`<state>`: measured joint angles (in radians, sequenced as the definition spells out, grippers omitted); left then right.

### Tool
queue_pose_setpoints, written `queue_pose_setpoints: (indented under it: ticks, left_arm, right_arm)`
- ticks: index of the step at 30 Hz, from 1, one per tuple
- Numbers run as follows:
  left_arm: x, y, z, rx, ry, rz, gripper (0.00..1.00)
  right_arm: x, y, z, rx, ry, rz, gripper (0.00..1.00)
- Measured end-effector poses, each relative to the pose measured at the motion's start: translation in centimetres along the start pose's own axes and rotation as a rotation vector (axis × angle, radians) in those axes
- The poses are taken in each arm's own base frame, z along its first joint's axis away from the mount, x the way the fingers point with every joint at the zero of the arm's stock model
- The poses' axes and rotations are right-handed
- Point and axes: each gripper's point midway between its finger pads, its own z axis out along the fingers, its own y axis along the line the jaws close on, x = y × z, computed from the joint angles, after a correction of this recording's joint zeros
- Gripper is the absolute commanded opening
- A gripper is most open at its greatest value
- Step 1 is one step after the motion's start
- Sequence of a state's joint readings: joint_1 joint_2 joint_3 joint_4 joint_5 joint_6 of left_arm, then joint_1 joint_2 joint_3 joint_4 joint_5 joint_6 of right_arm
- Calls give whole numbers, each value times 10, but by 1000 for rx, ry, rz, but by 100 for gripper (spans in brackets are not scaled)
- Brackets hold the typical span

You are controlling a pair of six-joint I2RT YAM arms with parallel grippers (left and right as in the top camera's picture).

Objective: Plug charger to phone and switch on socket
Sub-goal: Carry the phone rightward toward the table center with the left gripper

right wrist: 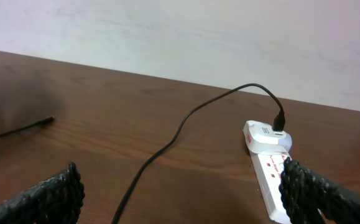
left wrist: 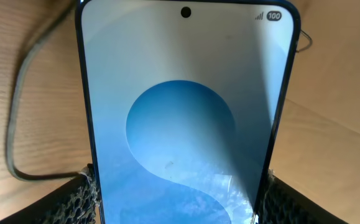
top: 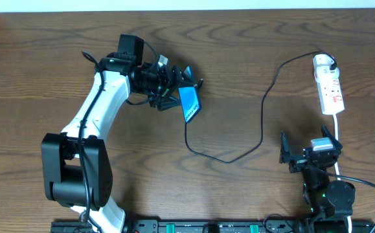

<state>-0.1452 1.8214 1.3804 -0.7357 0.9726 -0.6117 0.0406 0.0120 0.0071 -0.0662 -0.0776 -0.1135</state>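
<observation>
The phone is clamped by its 2 long edges between the pads of the left gripper, screen lit and turned up toward the wrist camera. It appears to be held tilted and raised off the table. The jaws of the right gripper are spread wide and nothing is held in them.

The charger is laid in a loose loop on the wood. Its connector tip is seen lying past the phone's side, near its upper end, and judged not yet inserted, though the port itself is hidden. From that tip the cable is run away from the phone to the white plug, which is seated in the far end of the socket.

The tip is far nearer to the left arm than to the right, but the left arm is occupied. The right arm is parked well apart from the phone, close to the socket, whose long axis is pointed roughly away from its jaws. A reach toward the phone is therefore judged necessary for the right arm.

The table is flat, dark wood, with open room around the phone. A pale wall is seen beyond it.
</observation>
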Motion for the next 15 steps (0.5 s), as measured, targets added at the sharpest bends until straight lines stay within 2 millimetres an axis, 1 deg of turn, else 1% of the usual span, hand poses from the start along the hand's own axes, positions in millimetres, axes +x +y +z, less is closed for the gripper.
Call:
queue_pose_setpoints:
  ticks: [6, 15]
  left_arm:
    - [7, -9, 0, 48, 42, -79, 75]
    - [12, -15, -1, 78, 83, -275, 75]
  right_arm:
    - [0, 0, 0, 0, 0, 0, 99]
    - [0, 0, 0, 0, 0, 0, 99]
